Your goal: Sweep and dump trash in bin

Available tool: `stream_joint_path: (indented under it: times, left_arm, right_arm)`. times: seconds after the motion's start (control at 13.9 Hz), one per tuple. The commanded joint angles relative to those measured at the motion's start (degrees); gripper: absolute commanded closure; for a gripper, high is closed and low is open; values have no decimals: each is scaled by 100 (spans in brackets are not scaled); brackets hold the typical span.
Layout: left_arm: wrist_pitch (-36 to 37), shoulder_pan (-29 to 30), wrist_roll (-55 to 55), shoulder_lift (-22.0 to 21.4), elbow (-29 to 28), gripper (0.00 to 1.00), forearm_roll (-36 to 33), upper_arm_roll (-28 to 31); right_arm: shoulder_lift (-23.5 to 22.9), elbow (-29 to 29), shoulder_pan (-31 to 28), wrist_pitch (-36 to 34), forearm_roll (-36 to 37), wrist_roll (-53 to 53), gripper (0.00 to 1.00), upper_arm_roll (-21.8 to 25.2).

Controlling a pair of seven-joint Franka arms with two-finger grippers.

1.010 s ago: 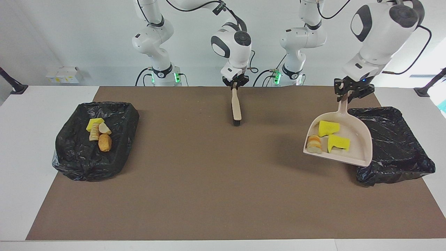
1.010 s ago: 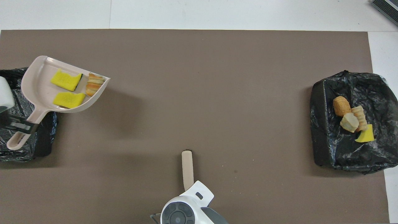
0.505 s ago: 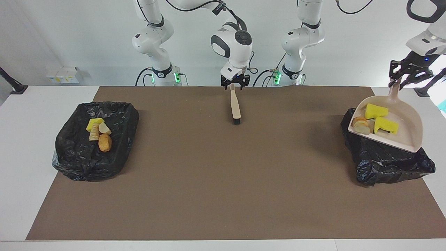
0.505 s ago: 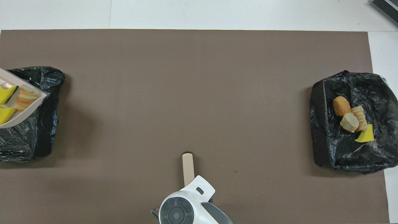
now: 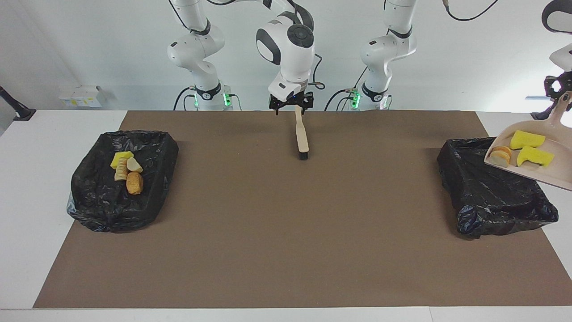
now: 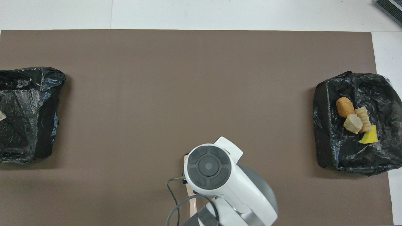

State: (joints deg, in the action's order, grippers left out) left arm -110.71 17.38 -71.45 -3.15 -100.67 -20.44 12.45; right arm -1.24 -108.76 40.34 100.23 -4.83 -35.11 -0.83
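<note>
1. The left hand (image 5: pixel 561 89) is up at two o'clock in the facing view, clamped tight on the handle of the beige dustpan (image 5: pixel 558 175). It carries the pan over the outer edge of the black-lined bin (image 5: pixel 491 192) at three o'clock.
2. Three pieces of trash ride in the pan: two yellow sponge chunks (image 5: pixel 527 139) and one bread-like pastry (image 5: pixel 499 155), which sits near the pan's lip. The pan looks roughly level, so nothing is sliding out.
3. The right hand (image 5: pixel 292 105) is at twelve o'clock, its fingers spread wide just above the handle end of the brush (image 5: pixel 303 138). The brush lies on the brown mat (image 5: pixel 286 232) with its bristles pointing toward six o'clock, and the hand holds nothing.
4. At nine o'clock a second bin (image 5: pixel 147 197) already holds four pieces (image 5: pixel 127 172): a yellow chunk and three pastries.
5. Progress: the sweeping looks finished, since every piece in view is either in a bin or in the pan. The task seems close to its end.
6. What is left, as I judge it, is to bring the pan's lip over the three o'clock bin and tip it so the last three pieces drop in. The main risk is a light sponge bouncing off the bag's rim onto the bench.
</note>
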Motion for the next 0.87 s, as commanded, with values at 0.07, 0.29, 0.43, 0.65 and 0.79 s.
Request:
stream_joint_path:
  times: [0.07, 0.29, 0.43, 0.65, 0.79]
  left_arm:
    - [-21, -278, -18, 139, 215, 100, -1205, -6]
    - [268, -980, 542, 104, 118, 100, -2234, -15]
    - [392, -1096, 641, 78, 74, 100, -2430, -24]
    - [479, -1262, 842, 68, -40, 100, -2937, -33]
    - [751, -1456, 966, 77, -32, 100, -3098, -41]
  right_arm:
    - [-61, 706, -675, -609, 351, 1083, 0, -40]
    - [-8, 987, -1325, -855, 378, 2093, 0, -32]
    - [1, 1172, -1852, -926, 378, 2831, 0, -23]
    - [1, 1304, -2450, -935, 640, 3729, 0, -14]
    - [27, 1313, -2775, -926, 703, 4160, 0, -5]
